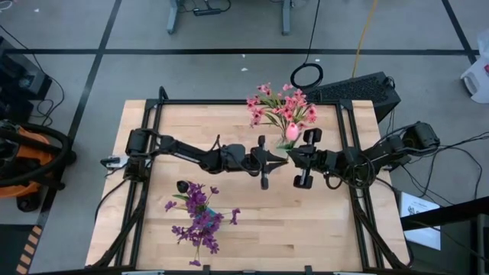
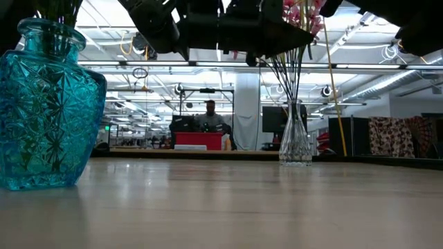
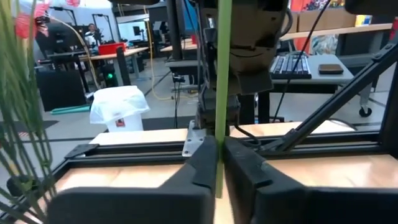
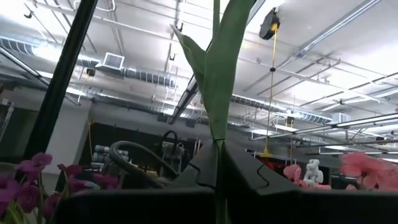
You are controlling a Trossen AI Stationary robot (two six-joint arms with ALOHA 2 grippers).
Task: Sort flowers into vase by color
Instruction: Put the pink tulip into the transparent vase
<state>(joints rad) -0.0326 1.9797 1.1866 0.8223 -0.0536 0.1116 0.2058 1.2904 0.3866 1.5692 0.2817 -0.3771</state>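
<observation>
Lower left of centre, high view: spray of purple blossoms [image 1: 197, 221] standing in a blue vessel; in the low view this is a teal cut-glass vase [image 2: 45, 111] at far left, close to the lens.

Centre, high view: left arm reaches in from the left edge of the pale wooden table [image 1: 252, 221], left gripper [image 1: 269, 158] just right of frame centre. Left wrist view: left gripper [image 3: 219, 163] fingers closing on a thin green stem [image 3: 222, 68], which runs straight up btwn the pads and out the top of frame. Narrow, still closing.

Just right of that, high view: a single pink bud [image 1: 292, 131] sits directly above the gap btwn the two grippers, touching the lower edge of the pink bunch. Right gripper [image 1: 294, 159] faces the left one, tips higher up. Right wrist view: right gripper [image 4: 217, 163] clamped on the same stem, w/ a long green leaf [image 4: 221, 68] rising from the pinch. Both ends on one stem, bud above.

Upper centre-right, high view: bunch of pink blossoms [image 1: 281, 108] at the table's far edge; low view shows their dark stems in a clear glass vase [image 2: 295, 142], right of centre, well back from the teal one.

Background, low view: a person [image 2: 210, 117] seated at a far desk.
</observation>
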